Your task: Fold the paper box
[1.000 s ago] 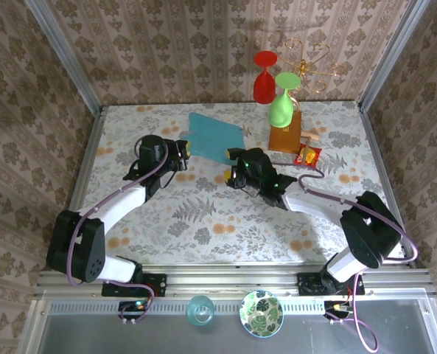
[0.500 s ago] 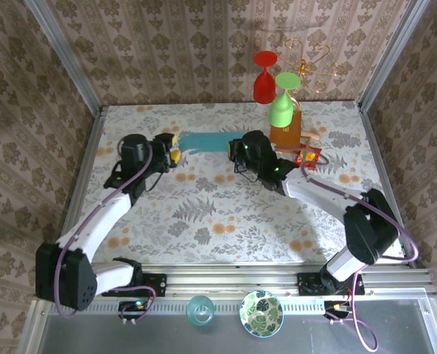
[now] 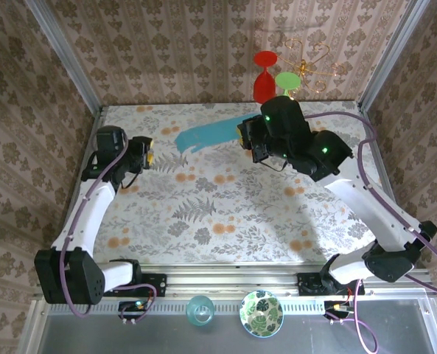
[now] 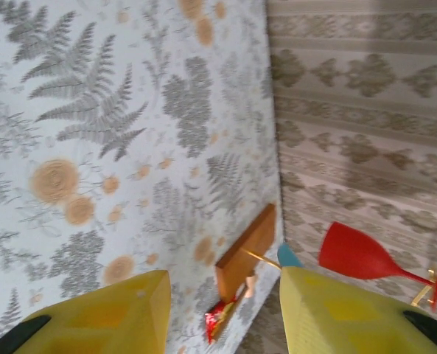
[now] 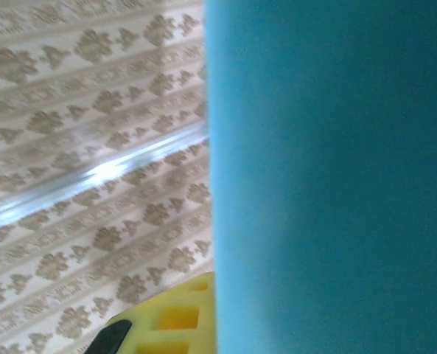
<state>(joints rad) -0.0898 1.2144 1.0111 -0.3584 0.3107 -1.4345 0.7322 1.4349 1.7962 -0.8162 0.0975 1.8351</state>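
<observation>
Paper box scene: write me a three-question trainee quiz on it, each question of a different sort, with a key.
1. True or false: the left gripper is clamped on the paper box.
2. Pick one. The right gripper is: A, open over the table; B, shut on the paper box; C, shut on nothing.
3. Fill the gap: in the left wrist view, the wine glass past the brown block is coloured ____.

Key: 1 false, its fingers stand apart with nothing between them; 2 B; 3 red.
</observation>
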